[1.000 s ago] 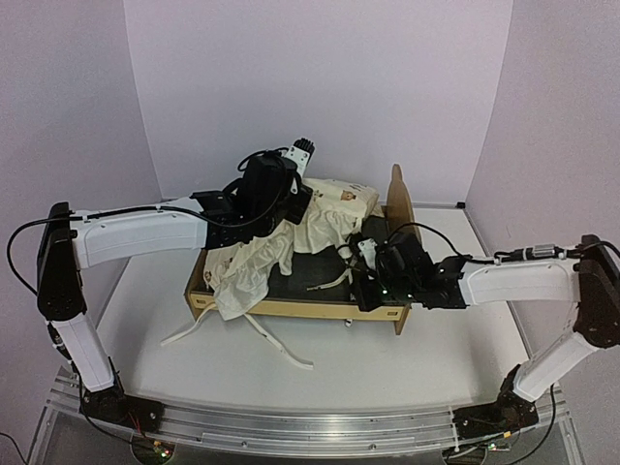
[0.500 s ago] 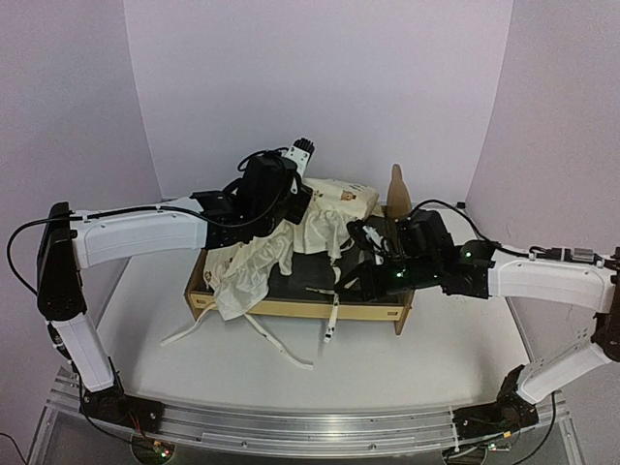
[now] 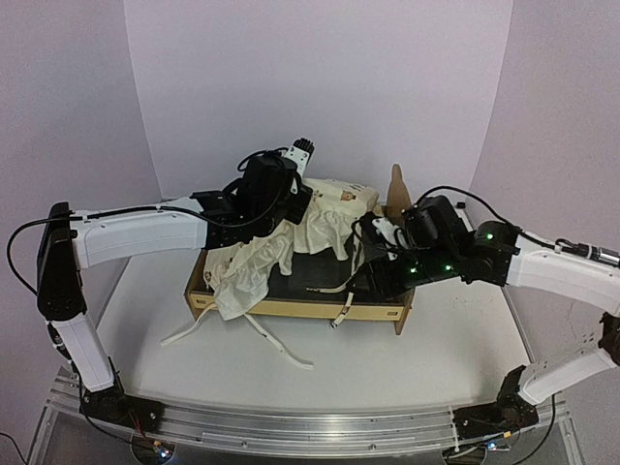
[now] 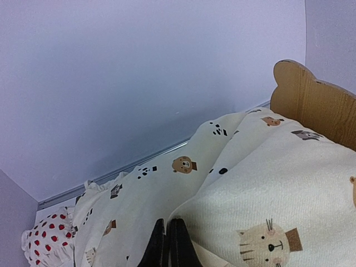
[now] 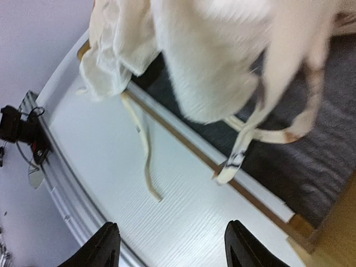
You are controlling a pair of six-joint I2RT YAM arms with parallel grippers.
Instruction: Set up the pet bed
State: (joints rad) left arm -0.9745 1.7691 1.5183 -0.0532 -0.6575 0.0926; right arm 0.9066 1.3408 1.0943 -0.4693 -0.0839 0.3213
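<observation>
The pet bed (image 3: 291, 308) is a light plywood frame with a bear-ear headboard (image 3: 397, 189) and a grey felt base (image 5: 322, 161). A cream animal-print cover (image 3: 325, 218) lies bunched across it and spills over the left end. My left gripper (image 4: 169, 245) is shut on a fold of this cover (image 4: 267, 183) at the bed's back. My right gripper (image 5: 173, 247) is open and empty, above the table just in front of the bed's front rail (image 5: 250, 194). One of the cover's tie straps (image 5: 239, 156) droops over that rail.
A white pillow with red strawberries (image 4: 47, 242) lies behind the cover on the left. Loose cover ties (image 3: 281, 349) trail on the white table (image 3: 436, 358) before the bed. The table's metal front rail (image 5: 55, 167) is well in front of the right gripper.
My right gripper has opened and let go of the tie strap, which now hangs over the front rail. The right arm rose and drew back to the right. The left arm held still.
</observation>
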